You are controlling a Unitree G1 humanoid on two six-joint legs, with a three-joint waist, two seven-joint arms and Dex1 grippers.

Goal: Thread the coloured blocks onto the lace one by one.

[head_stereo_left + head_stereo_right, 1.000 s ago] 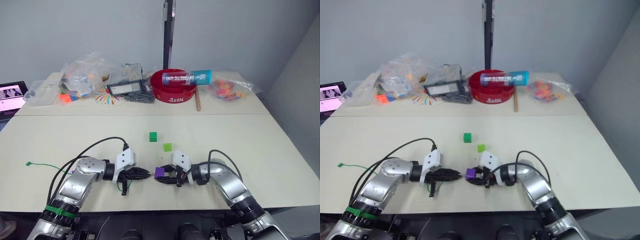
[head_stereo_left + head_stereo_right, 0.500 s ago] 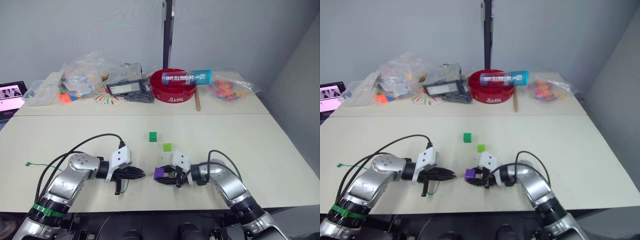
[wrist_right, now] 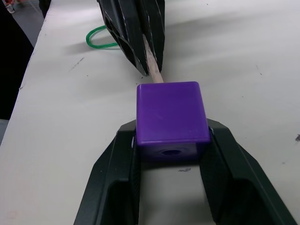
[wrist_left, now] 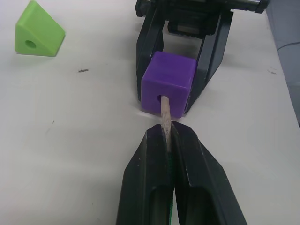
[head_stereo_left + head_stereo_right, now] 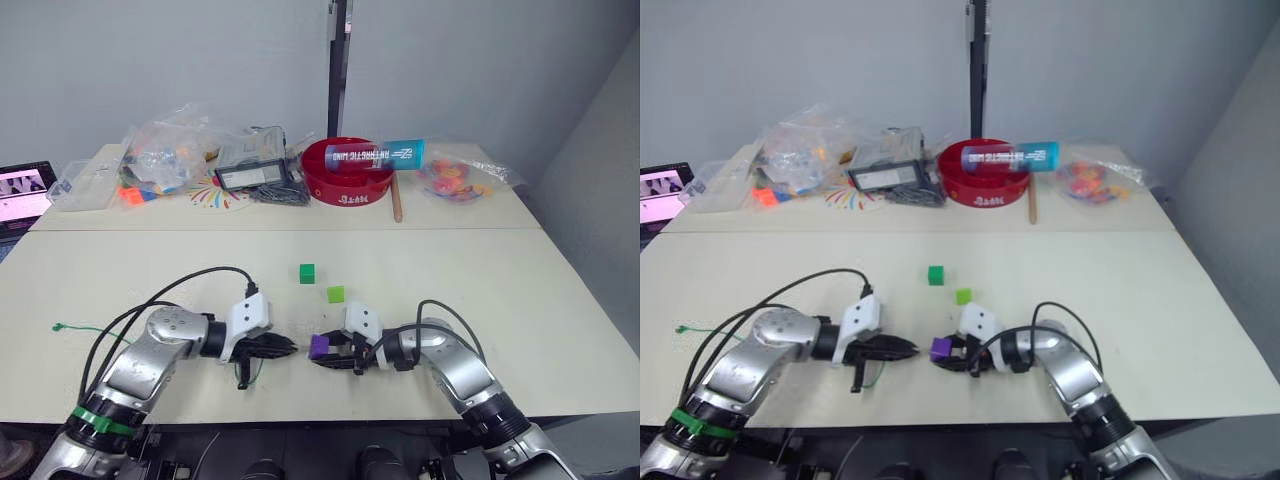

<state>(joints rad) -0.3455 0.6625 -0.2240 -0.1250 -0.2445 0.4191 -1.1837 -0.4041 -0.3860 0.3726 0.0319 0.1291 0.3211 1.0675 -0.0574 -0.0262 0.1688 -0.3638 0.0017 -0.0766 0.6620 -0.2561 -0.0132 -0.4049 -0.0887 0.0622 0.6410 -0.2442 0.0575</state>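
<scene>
From left to right we see the left gripper (image 4: 166, 136) clenched on the lace (image 3: 101, 38), its pale tip entering the hole of the purple block (image 4: 168, 83), which the right gripper (image 3: 171, 140) grasps at the table's (image 5: 500, 270) front edge.

- Near the front of our table (image 5: 1160, 300), our right gripper (image 5: 943, 352) clasps a purple block (image 5: 940, 348) between its black fingers.
- Our left gripper (image 5: 908, 348) points at that block, tips just beside it.
- A dark green block (image 5: 934, 275) and a light green block (image 5: 962, 296) sit apart behind them.
- The lace (image 5: 695, 329) trails off left; a red bowl (image 5: 985, 186) stands at the back.
</scene>
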